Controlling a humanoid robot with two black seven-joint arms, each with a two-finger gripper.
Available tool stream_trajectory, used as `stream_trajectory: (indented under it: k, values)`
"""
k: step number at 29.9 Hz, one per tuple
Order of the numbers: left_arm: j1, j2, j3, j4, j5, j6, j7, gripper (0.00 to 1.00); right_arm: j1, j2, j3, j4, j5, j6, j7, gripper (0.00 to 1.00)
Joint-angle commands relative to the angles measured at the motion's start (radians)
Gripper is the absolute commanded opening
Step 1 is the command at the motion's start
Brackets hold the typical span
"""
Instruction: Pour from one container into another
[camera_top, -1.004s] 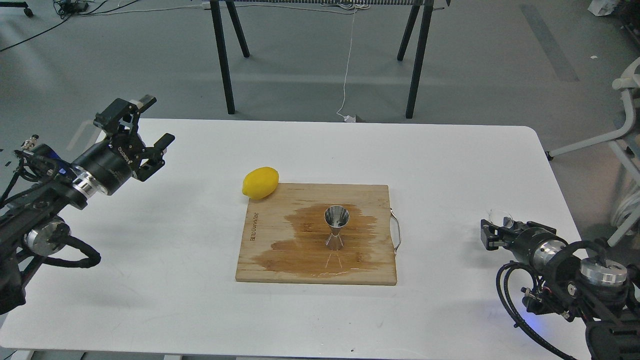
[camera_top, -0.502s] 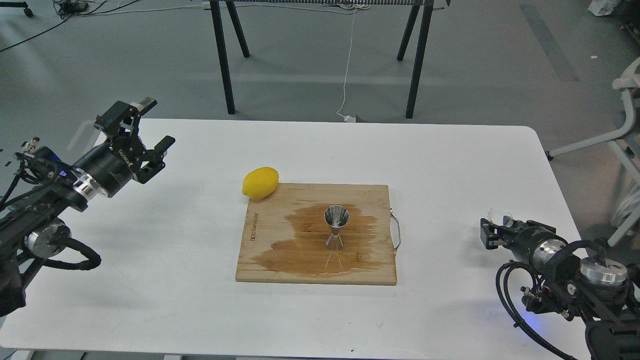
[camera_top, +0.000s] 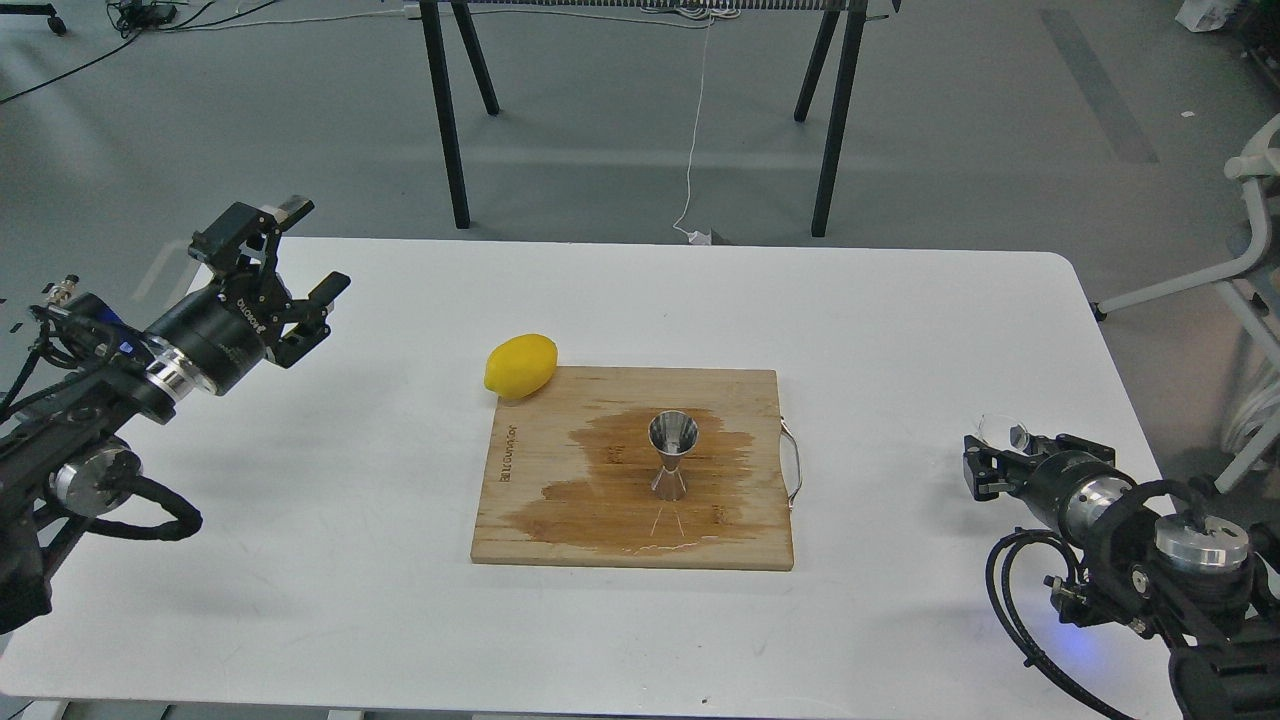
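The steel jigger (camera_top: 673, 455) stands upright in the middle of the wooden cutting board (camera_top: 530, 520), on a dark wet patch. The small clear glass cup (camera_top: 1003, 432) is faintly visible on the white table at the far right, right at the tip of my right gripper (camera_top: 992, 462). That gripper is dark and seen from the side and above, so I cannot make out whether its fingers hold the cup. My left gripper (camera_top: 300, 250) hovers open and empty over the table's back left, far from the board.
A yellow lemon (camera_top: 521, 365) lies against the board's back left corner. A metal handle loop (camera_top: 795, 465) sticks out from the board's right edge. Black trestle legs (camera_top: 445, 120) and a white chair frame (camera_top: 1245, 260) stand beyond the table (camera_top: 900, 330).
My right gripper has slid slightly right and away from me, while the glass cup stays about where it was. The left arm has barely shifted. The jigger, lemon and board have not moved.
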Motion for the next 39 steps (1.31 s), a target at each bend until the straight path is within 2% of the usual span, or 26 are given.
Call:
stream_trajectory:
  k: [1, 2, 10, 16, 31, 39]
  values:
    - [-0.001, 0.0, 0.0, 0.0, 0.0, 0.0, 0.0, 0.99, -0.003, 0.0, 0.0, 0.0, 0.0, 0.004, 0.001, 0.5]
    - [-0.001, 0.0, 0.0, 0.0, 0.0, 0.0, 0.0, 0.99, -0.003, 0.0, 0.0, 0.0, 0.0, 0.004, 0.002, 0.56]
    - [-0.001, 0.001, 0.0, 0.0, 0.0, 0.0, 0.0, 0.99, -0.005, 0.0, 0.0, -0.003, 0.0, 0.005, 0.002, 0.68]
    - [-0.001, 0.0, 0.0, 0.0, 0.0, 0.0, 0.0, 0.99, -0.006, 0.0, 0.0, -0.002, 0.0, 0.007, 0.002, 0.96]
    - [-0.001, 0.0, 0.0, 0.0, 0.0, 0.0, 0.0, 0.99, -0.008, 0.001, 0.002, 0.0, 0.0, 0.007, 0.005, 0.98]
    - [-0.001, 0.0, 0.0, 0.0, 0.0, 0.0, 0.0, 0.99, -0.009, 0.001, 0.002, 0.0, 0.0, 0.007, 0.004, 0.92]
